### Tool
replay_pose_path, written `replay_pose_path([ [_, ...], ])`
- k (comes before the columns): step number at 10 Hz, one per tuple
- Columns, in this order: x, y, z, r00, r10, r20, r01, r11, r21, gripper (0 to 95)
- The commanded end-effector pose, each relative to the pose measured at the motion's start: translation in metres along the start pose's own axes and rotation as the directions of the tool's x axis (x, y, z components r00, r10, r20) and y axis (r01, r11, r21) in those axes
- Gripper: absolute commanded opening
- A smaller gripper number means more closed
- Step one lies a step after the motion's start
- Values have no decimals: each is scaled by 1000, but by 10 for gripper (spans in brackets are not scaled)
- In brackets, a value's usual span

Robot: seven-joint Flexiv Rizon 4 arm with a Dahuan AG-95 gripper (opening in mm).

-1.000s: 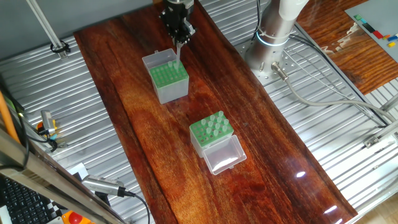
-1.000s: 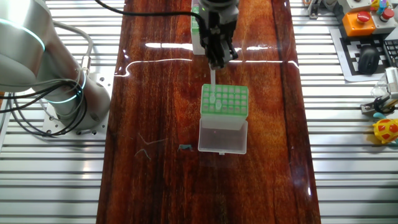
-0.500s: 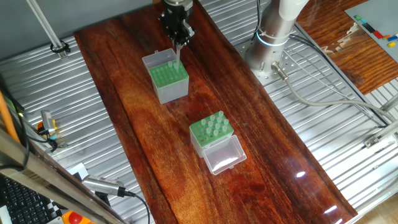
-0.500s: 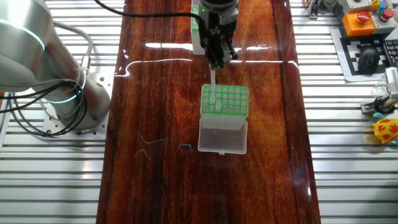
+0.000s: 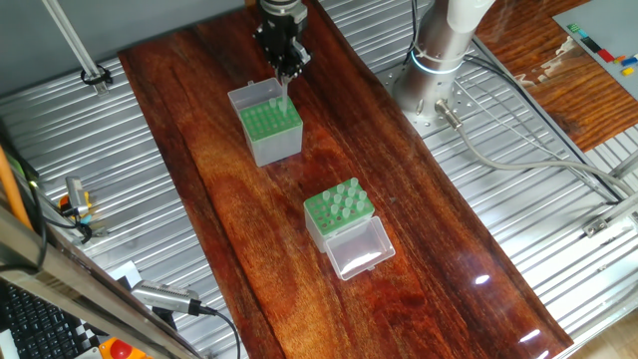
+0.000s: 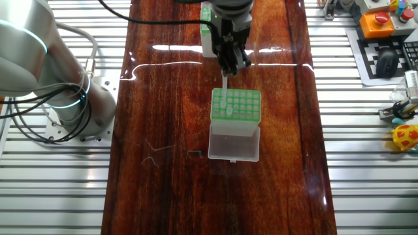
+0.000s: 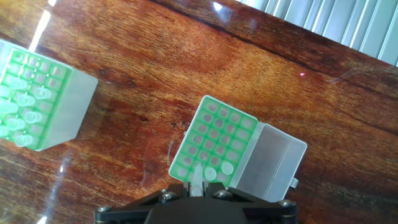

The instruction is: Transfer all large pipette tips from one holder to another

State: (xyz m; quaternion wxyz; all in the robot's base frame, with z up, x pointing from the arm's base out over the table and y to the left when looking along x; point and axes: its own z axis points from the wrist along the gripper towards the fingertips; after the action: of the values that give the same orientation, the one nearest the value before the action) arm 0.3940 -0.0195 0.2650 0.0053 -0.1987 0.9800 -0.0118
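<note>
Jaws clamped on a pipette tip above the grey-sided box, clear-sided box apart.

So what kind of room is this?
Probably a robot lab. A robot hand holds a pipette tip over a green-topped tip box on a wooden table, with cables around.

The gripper was cut off by the bottom edge in the hand view. Far to its left, the clear box was cut off too.
</note>
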Motion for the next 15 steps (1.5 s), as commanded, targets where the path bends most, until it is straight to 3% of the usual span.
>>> replay_pose_path([
  [1,0,0,5,1000,-9,2,9,1000,-3,0],
  [3,0,0,8,1000,-16,2,16,1000,-5,380],
  [15,0,0,8,1000,-23,3,23,1000,-5,380],
])
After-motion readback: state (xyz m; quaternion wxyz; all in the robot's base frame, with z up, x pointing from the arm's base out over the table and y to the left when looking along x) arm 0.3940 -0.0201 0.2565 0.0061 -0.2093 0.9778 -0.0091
